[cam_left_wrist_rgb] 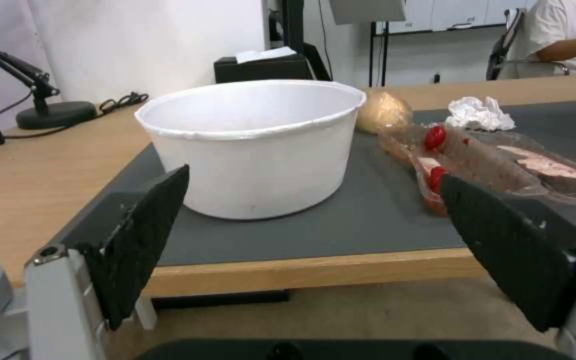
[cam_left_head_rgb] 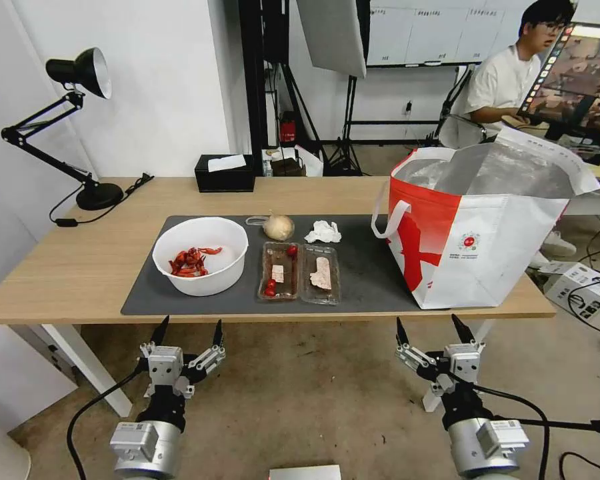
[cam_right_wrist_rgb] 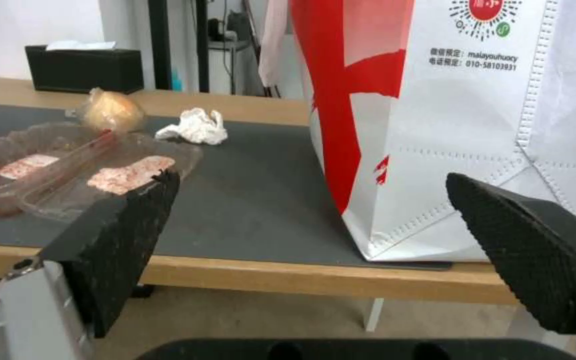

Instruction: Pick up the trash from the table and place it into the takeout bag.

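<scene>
On the table (cam_left_head_rgb: 80, 267), a dark mat holds the trash: a white bowl (cam_left_head_rgb: 201, 255) (cam_left_wrist_rgb: 255, 145) of red crayfish shells, a clear two-part tray (cam_left_head_rgb: 299, 272) (cam_left_wrist_rgb: 501, 167) (cam_right_wrist_rgb: 68, 170) of scraps, a crumpled tissue (cam_left_head_rgb: 323, 232) (cam_left_wrist_rgb: 480, 113) (cam_right_wrist_rgb: 195, 127) and a beige onion-like ball (cam_left_head_rgb: 278, 227) (cam_left_wrist_rgb: 383, 111) (cam_right_wrist_rgb: 111, 111). The red-and-white takeout bag (cam_left_head_rgb: 480, 233) (cam_right_wrist_rgb: 448, 120) stands open at the mat's right end. My left gripper (cam_left_head_rgb: 188, 332) (cam_left_wrist_rgb: 315, 250) hangs open below the front edge, before the bowl. My right gripper (cam_left_head_rgb: 433, 329) (cam_right_wrist_rgb: 315, 250) is open below the edge, near the bag's left corner.
A black tissue box (cam_left_head_rgb: 225, 173) sits at the table's back edge and a black desk lamp (cam_left_head_rgb: 73, 127) with its cable at the back left. White boxes and cables (cam_left_head_rgb: 580, 287) lie on the floor right of the table. Bare concrete floor lies under both grippers.
</scene>
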`<state>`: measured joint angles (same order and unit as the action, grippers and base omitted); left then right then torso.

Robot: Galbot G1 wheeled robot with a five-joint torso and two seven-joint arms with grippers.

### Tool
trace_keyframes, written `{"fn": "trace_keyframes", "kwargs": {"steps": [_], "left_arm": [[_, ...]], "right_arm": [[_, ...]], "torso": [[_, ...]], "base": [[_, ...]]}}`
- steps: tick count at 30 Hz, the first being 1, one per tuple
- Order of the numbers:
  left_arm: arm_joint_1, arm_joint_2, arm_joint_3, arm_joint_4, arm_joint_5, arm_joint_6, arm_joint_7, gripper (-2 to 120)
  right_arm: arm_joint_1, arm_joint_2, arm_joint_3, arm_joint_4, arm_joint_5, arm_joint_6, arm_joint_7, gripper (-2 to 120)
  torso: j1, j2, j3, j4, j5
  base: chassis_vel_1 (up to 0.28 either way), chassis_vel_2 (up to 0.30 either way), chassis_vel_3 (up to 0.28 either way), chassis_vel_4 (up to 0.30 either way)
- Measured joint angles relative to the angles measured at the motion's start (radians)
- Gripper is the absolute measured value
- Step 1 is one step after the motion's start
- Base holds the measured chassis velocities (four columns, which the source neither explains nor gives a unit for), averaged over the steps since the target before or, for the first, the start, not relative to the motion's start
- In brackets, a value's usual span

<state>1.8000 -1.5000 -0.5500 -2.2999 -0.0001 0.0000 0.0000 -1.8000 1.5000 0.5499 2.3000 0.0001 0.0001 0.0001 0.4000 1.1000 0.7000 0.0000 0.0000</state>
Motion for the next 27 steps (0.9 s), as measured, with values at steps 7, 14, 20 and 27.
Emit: {"fn": "trace_keyframes", "kwargs": {"steps": [7,14,20,27], "left_arm": [[0.0,0.0,0.0,0.0,0.0,0.0,0.0,100],[0.0,0.0,0.0,0.0,0.0,0.0,0.0,100],[-0.014,-0.007,0.0,-0.003,-0.003,-0.013,-0.01,100],[-0.149,-0.093,0.013,-0.044,-0.051,-0.189,-0.123,100]], "right_arm": [[0.0,0.0,0.0,0.0,0.0,0.0,0.0,100],[0.0,0.0,0.0,0.0,0.0,0.0,0.0,100],[0.024,-0.03,-0.003,-0.002,0.012,0.009,0.006,100],[0.25,-0.29,-0.035,-0.033,0.121,0.105,0.069,100]], "torso": [[0.0,0.0,0.0,0.0,0.0],[0.0,0.0,0.0,0.0,0.0],[0.0,0.0,0.0,-0.0003,0.0001],[0.0,0.0,0.0,0.0002,0.0004]], "base": [[0.0,0.0,0.0,0.0],[0.0,0.0,0.0,0.0],[0.0,0.0,0.0,0.0],[0.0,0.0,0.0,0.0]]}}
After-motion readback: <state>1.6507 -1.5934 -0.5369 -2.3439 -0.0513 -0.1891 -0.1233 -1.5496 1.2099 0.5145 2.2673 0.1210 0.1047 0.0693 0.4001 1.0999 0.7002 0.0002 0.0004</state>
